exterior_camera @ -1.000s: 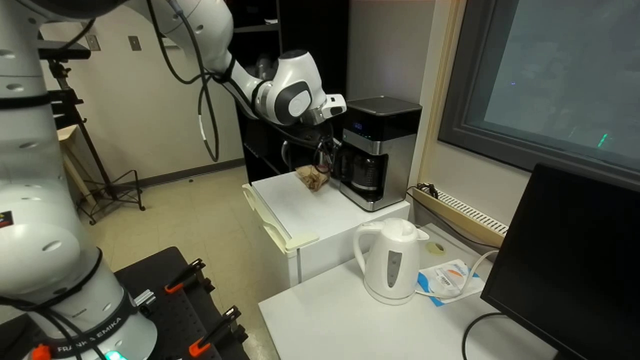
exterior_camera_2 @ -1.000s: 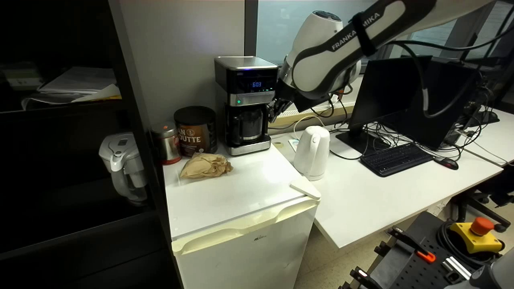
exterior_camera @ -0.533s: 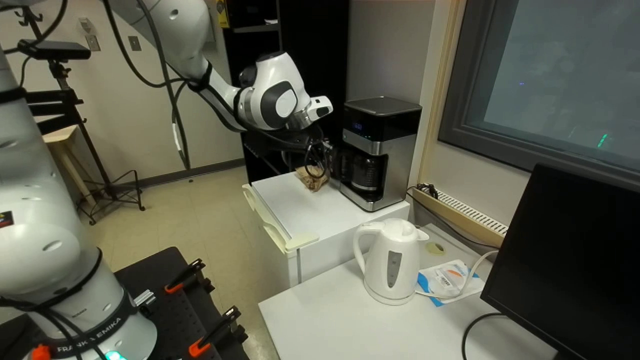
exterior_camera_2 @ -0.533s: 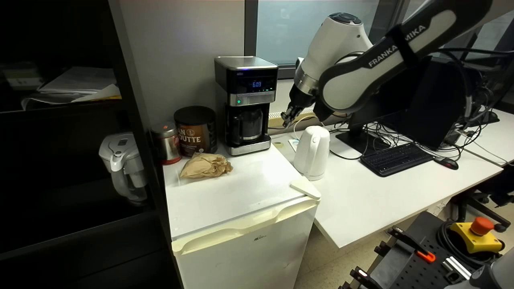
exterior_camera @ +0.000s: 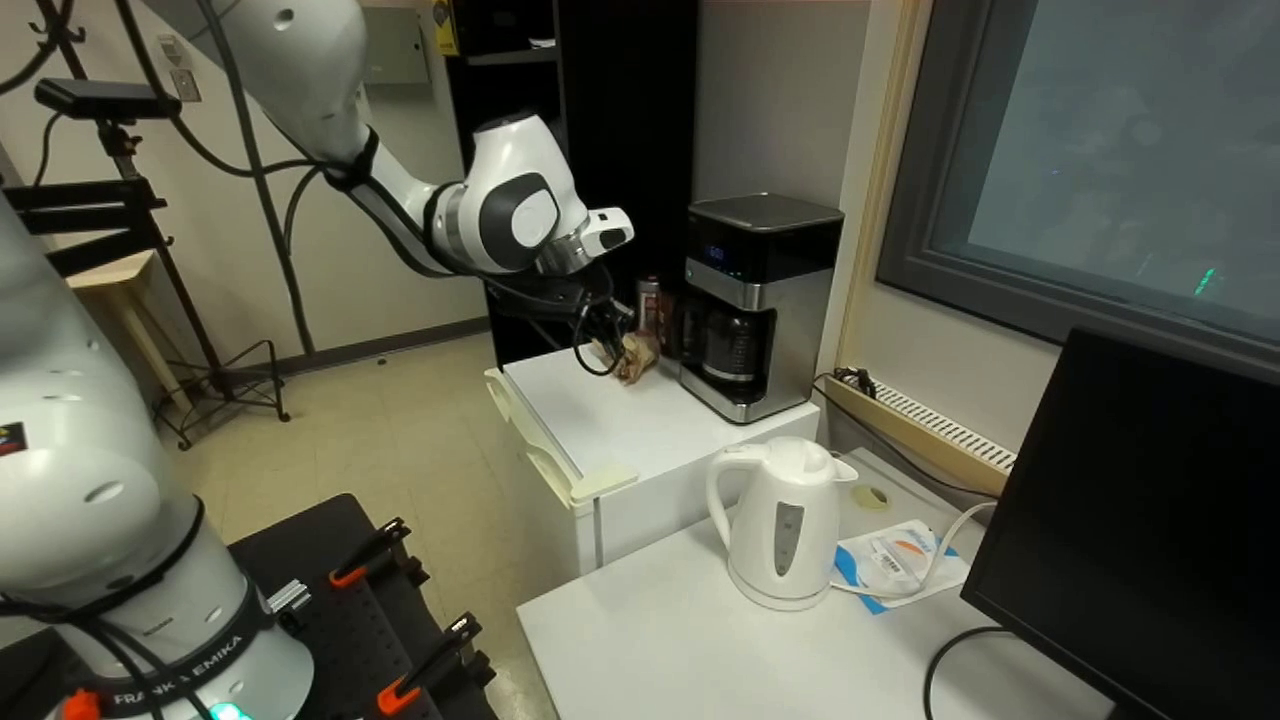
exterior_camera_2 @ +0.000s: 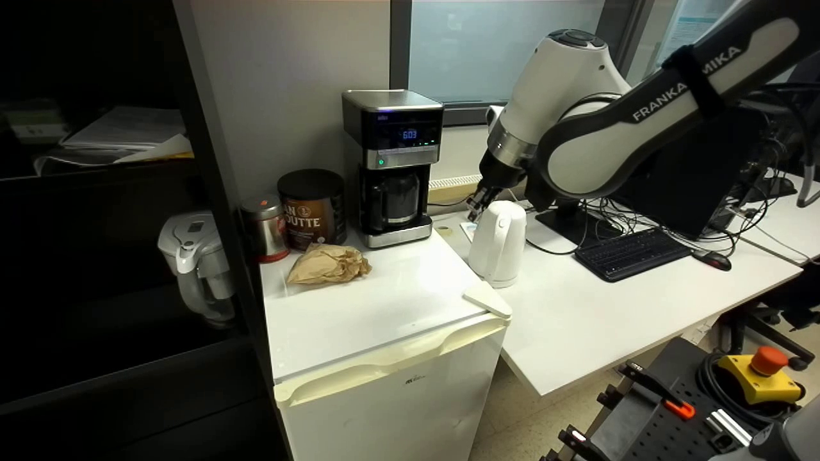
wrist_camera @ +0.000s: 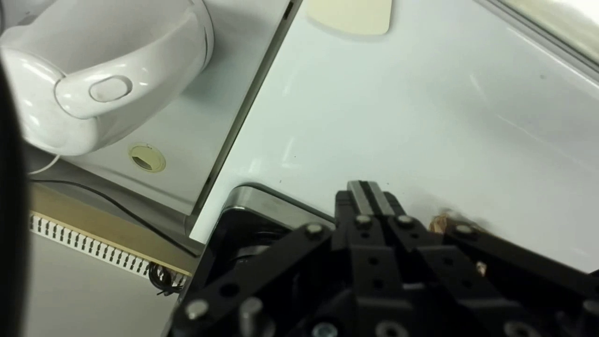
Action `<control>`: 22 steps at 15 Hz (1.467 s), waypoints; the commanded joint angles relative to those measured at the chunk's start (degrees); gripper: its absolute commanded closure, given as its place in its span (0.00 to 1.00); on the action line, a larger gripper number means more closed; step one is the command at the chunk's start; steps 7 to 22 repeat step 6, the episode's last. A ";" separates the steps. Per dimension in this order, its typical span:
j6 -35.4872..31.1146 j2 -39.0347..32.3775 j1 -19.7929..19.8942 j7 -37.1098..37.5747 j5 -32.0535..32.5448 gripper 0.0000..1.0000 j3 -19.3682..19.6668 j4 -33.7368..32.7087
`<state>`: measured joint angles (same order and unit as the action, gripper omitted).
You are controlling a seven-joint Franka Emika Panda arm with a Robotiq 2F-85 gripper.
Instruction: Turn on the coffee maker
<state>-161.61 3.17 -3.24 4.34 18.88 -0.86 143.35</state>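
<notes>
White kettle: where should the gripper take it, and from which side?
Probably the upright stretch of its handle, from the side opposite the spout: the kettle stands upright, and in an exterior view the handle loops out, leaving an open gap inside. The gripper is shut, so it would have to open first.

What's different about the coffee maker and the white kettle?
The coffee maker is black, silver and boxy; the kettle is white and rounded.
The coffee maker is taller than the kettle.
The coffee maker shows blue numbers and a green light; no light shows on the kettle.
The coffee maker stands on the little white fridge, the kettle on the desk.
Both are standing upright.
</notes>
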 commanded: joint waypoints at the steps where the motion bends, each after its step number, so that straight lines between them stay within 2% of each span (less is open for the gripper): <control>1: 1.36 2.88 0.58 -0.70 0.10 0.96 -1.33 2.83; 22: 2.22 2.69 0.86 0.54 0.89 0.95 -2.24 3.13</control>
